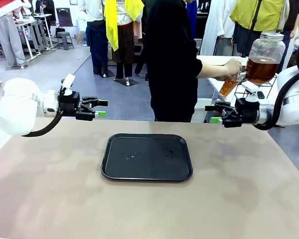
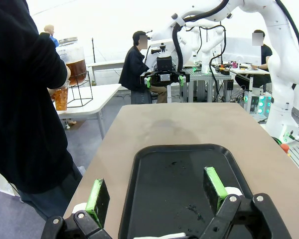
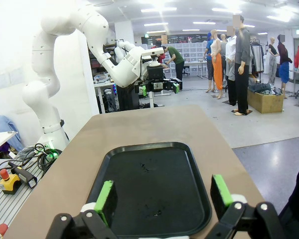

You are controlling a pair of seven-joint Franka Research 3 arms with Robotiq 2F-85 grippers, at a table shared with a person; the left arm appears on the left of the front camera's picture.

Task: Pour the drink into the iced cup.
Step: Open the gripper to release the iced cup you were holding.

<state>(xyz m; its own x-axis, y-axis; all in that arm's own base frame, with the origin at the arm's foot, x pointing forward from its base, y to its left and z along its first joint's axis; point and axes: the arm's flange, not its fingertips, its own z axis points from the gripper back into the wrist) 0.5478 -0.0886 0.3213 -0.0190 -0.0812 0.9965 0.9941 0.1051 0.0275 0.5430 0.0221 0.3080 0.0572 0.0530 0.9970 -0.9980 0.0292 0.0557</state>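
We see the person [image 1: 172,59] in a black top standing at the far side of the table [image 1: 249,199], turned twd a white side table [image 1: 217,62] at picture right; on it a glass dispenser jar [image 1: 265,56] sits on a black wire stand [image 1: 249,92], w/ the drink [image 1: 262,69], amber-brown, filling roughly its lower half; the person's hand [image 1: 233,66] holds a clear cup [image 1: 230,83] tilted under the jar's spigot area, and the cup already shows amber liquid; whether ice is in it we can't tell

Left gripper [image 1: 100,108] hangs above the table's left far edge, fingers spread apart, nothing between them; in left wrist view its green pads [image 2: 96,196] stand wide w/ the black tray [image 2: 154,199] below and btwn them; same view shows the jar [image 2: 74,62] and cup [image 2: 61,97] at far left beside the person's dark sleeve [image 2: 25,84]

Right gripper [image 1: 213,113] sits near the table's right far edge, just below the side table, also released and empty; right wrist view has its pads [image 3: 105,199] well apart over the tray [image 3: 149,184]

Tray [image 1: 147,157] lies flat at mid-table, btwn the two arms, w/ a few small specks or droplets on it; neither gripper touches tray, cup or jar; both are well apart from the cup
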